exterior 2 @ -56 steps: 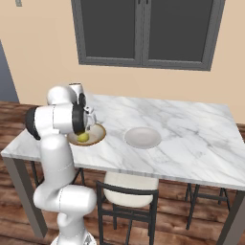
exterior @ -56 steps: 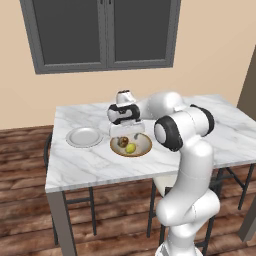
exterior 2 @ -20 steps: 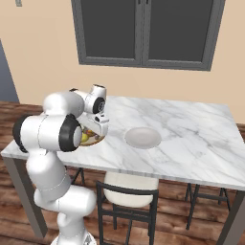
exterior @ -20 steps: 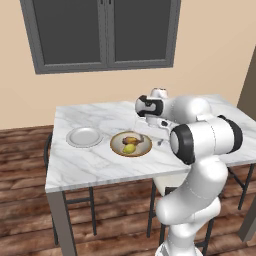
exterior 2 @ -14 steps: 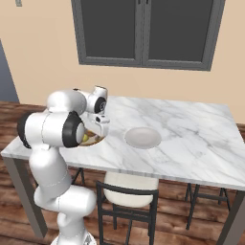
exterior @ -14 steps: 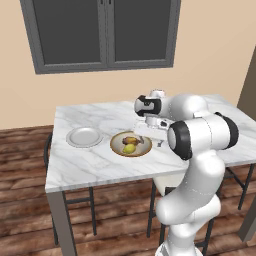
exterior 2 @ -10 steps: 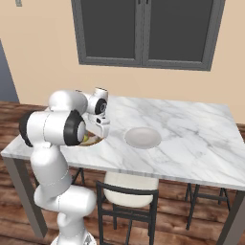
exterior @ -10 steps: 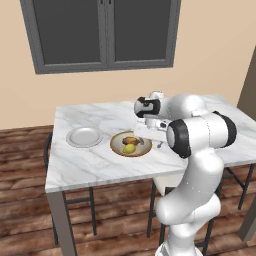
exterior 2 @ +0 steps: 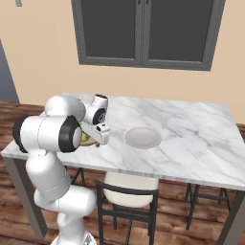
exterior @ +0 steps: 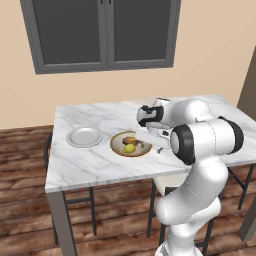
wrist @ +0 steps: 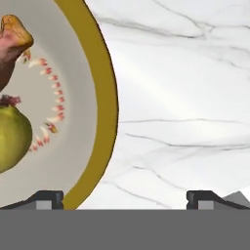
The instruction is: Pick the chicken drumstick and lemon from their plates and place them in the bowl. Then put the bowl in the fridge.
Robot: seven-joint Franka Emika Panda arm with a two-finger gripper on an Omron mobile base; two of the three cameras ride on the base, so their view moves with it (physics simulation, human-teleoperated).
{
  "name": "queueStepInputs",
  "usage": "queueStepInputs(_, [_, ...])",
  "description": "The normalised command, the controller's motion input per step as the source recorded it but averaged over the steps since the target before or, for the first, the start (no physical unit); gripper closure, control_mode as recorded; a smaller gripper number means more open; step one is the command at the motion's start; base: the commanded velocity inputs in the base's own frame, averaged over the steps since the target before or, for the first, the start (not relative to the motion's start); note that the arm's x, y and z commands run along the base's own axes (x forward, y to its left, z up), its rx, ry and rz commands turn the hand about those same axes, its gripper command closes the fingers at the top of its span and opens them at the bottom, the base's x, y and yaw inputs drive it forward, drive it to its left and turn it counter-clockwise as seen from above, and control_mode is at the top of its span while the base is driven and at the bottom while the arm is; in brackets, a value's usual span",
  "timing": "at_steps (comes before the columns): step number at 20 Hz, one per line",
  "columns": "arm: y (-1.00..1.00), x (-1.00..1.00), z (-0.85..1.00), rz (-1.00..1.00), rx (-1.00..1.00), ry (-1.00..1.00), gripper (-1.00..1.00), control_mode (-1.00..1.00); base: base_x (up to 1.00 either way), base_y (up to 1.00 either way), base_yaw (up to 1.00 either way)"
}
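The tan-rimmed bowl [exterior: 120, 150] stands on the marble table [exterior: 90, 165] with the orange-brown chicken drumstick [exterior: 129, 140] and the yellow-green lemon [exterior: 129, 148] inside it. My gripper [exterior: 153, 145] hangs low at the bowl's right rim, open and holding nothing. In the hand view the bowl's rim [wrist: 106, 97] runs between my spread fingertips [wrist: 49, 199], with the lemon [wrist: 10, 139] and the drumstick [wrist: 12, 44] at the left. One bare plate [exterior: 84, 136] lies left of the bowl, the other plate [exterior 2: 142, 137] right of it. My arm hides most of the bowl [exterior 2: 86, 139] in the right base view. The fridge is out of view.
A dark window [exterior: 105, 30] fills the wall behind the table. A chair with a pale seat [exterior 2: 129, 184] is tucked under the near table edge, and more dark chair frames [exterior: 80, 200] stand beneath the table. Bare marble [exterior 2: 191, 139] stretches right of the plate.
The hand has sunk slightly lower at the bowl's right rim over the last second. Bowl and plates have not moved, but the food has shifted in the bowl.
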Motion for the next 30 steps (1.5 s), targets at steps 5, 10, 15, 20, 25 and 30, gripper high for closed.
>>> queueStepInputs(5, [0.0,-0.01,-0.16,-0.05,0.05,-0.09,-1.0,-1.0,0.0,0.0,0.0])
queueStepInputs(10, [0.0,0.15,-0.05,0.0,0.0,0.0,-1.0,-1.0,0.0,0.0,0.0])
queueStepInputs(15, [0.0,0.16,0.0,0.0,0.0,0.0,-1.0,-1.0,0.0,0.0,0.0])
queueStepInputs(20, [0.0,0.14,0.0,0.0,0.01,0.0,-1.0,-1.0,0.0,0.0,0.0])
queueStepInputs(25, [0.0,0.04,-0.13,0.0,0.04,-0.01,-1.0,-1.0,0.0,0.0,0.0])
queueStepInputs(30, [0.01,0.09,-0.11,0.0,0.06,-0.02,-1.0,-1.0,0.0,0.0,0.0])
